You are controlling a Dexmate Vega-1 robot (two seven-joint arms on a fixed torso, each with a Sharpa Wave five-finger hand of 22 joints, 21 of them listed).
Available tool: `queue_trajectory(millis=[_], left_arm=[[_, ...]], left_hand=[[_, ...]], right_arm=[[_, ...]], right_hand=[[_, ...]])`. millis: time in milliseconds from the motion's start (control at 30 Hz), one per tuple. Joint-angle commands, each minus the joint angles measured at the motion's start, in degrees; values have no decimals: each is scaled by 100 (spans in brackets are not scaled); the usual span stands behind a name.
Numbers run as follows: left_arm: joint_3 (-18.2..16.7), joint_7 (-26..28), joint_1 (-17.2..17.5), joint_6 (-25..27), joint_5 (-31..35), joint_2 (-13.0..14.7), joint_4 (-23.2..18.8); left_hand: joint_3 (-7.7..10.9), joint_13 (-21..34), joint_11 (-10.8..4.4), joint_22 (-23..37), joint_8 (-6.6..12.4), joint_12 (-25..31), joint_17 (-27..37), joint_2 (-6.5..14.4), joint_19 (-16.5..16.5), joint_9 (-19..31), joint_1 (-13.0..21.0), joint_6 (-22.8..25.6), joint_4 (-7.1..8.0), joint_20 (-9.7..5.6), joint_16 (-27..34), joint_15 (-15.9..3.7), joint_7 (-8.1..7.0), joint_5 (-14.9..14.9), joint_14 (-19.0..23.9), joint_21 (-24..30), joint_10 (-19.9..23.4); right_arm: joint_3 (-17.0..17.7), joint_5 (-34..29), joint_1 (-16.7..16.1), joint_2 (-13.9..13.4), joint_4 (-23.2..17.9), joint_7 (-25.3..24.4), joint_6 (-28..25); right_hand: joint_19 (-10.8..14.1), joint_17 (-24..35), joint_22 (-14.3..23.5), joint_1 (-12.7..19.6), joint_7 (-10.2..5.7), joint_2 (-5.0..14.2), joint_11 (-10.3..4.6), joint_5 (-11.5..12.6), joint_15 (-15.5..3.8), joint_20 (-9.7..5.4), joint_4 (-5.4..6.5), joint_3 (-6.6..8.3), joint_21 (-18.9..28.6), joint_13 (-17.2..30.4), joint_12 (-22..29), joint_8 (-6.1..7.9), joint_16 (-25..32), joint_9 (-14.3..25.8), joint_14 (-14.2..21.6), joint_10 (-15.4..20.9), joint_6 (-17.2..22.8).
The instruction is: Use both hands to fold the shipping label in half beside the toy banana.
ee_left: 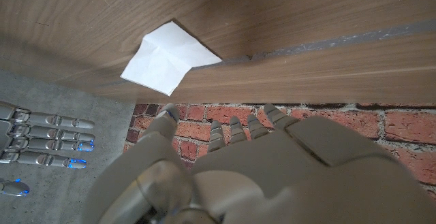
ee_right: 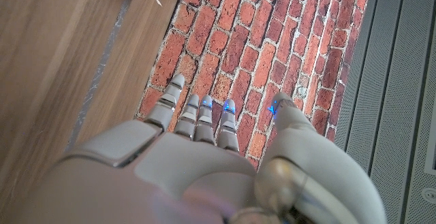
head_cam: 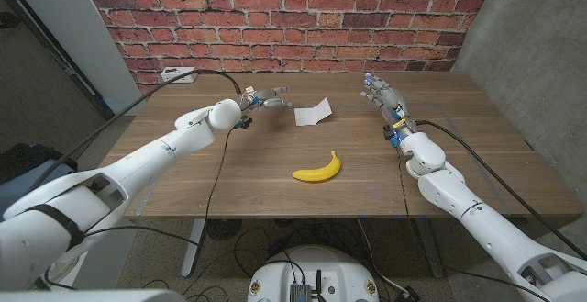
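A white shipping label (head_cam: pixel 312 112) lies on the wooden table at the back middle, with a crease across it (ee_left: pixel 168 57). The yellow toy banana (head_cam: pixel 318 169) lies nearer the front, about a hand's length from the label. My left hand (head_cam: pixel 264 99) hovers just left of the label with fingers apart, holding nothing; its back (ee_left: pixel 231 176) fills the lower part of the left wrist view. My right hand (head_cam: pixel 381 92) stands to the right of the label, fingers apart and empty, also seen as a spread hand (ee_left: pixel 41 142) and from behind (ee_right: pixel 204 156).
A red brick wall (head_cam: pixel 293 17) runs behind the table's far edge. A white box sits at the back left corner. Bare wood (head_cam: pixel 275 192) lies around the banana and toward the front edge.
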Motion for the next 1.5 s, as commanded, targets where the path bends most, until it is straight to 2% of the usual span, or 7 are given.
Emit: queue_trajectory(millis=[33,500,933,1500], left_arm=[[207,-211,-222,-144,119,-148,320],[439,-448,-376,-244,289,-258,489],[541,-587,-412,-230,392,-294,472],[708,-845,-517,-173,573,-336,535]], left_hand=[[-1,-7,16,-5,-10,-19,19,18,-80,7,-55,-16,46,-2,7,-144,-42,-25,-69,10,-46],[-13,-49,1,-5,-9,-29,20,11,-103,8,-88,-18,64,-23,8,-158,-70,-27,-89,16,-67],[-32,-144,-33,-4,-4,-24,15,0,-125,7,-154,-28,88,-56,17,-201,-134,-23,-116,52,-74],[-50,-168,-27,-3,2,-24,20,-8,-156,8,-209,-22,115,-47,17,-188,-112,-18,-140,62,-91]], right_arm=[[-79,-26,109,47,69,120,18],[-154,-29,188,76,120,244,16],[-170,-12,157,77,112,291,49],[-282,-35,260,132,172,378,-43]], right_hand=[[-16,-7,18,-6,25,55,-1,36,24,-15,10,-10,10,11,-25,-3,5,11,25,50,48],[-20,-42,17,-14,31,63,2,40,32,-11,13,-22,14,-8,-39,-25,12,-10,29,58,57],[-19,-77,16,-16,28,67,0,44,35,-10,10,-32,19,-26,-54,-46,14,-28,27,61,62],[-23,-119,16,-24,21,76,-3,47,34,-7,11,-45,22,-46,-73,-72,16,-46,16,58,67]])
